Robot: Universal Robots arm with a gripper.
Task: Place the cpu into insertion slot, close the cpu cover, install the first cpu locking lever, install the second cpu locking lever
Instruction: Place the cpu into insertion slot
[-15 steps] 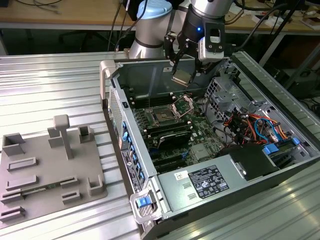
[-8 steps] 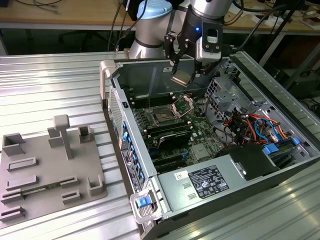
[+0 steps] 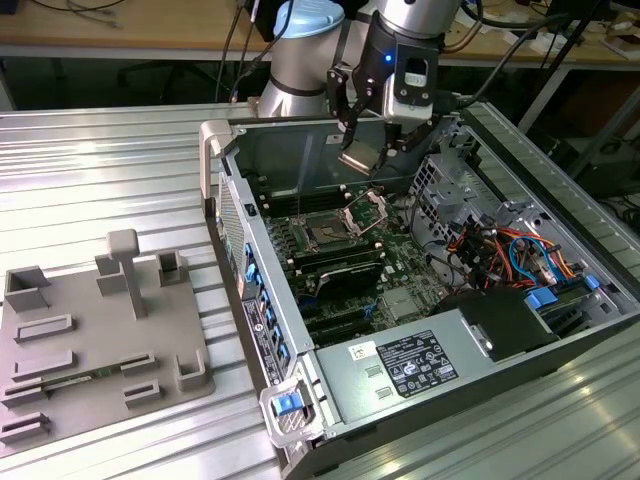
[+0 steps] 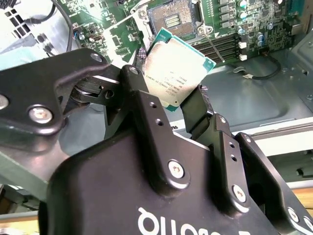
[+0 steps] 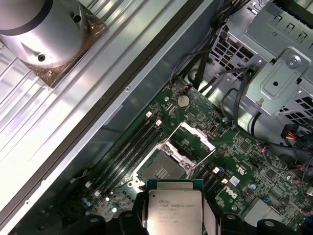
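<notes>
Surface: a ribbed metal bench (image 3: 100, 170) carries an open computer case (image 3: 222, 150) in the middle of the exterior view. A grey plastic fixture (image 3: 100, 330) lies at the lower left.
Arm pose: the arm enters at the upper middle of the exterior view with its wrist pointing down into the case. The claw (image 3: 372, 140) hangs above the green board.
Claw: clamped on the cpu (image 3: 358, 158), with one black finger (image 4: 142, 112) on each of two opposite edges.
Cpu place: in the air, tilted, above the insertion slot (image 3: 327, 233) and not touching it.
Insertion slot: a dark square socket, uncovered. The cpu cover (image 3: 365, 210) stands raised beside it.
Hidden: in the first wrist view, part of the chip is cut off by the frame edge. The locking levers are hard to make out.
Materials: the chip has a dull silver top with a green border. The fingers are matte black. The cover is a thin shiny metal frame with a square window.
</notes>
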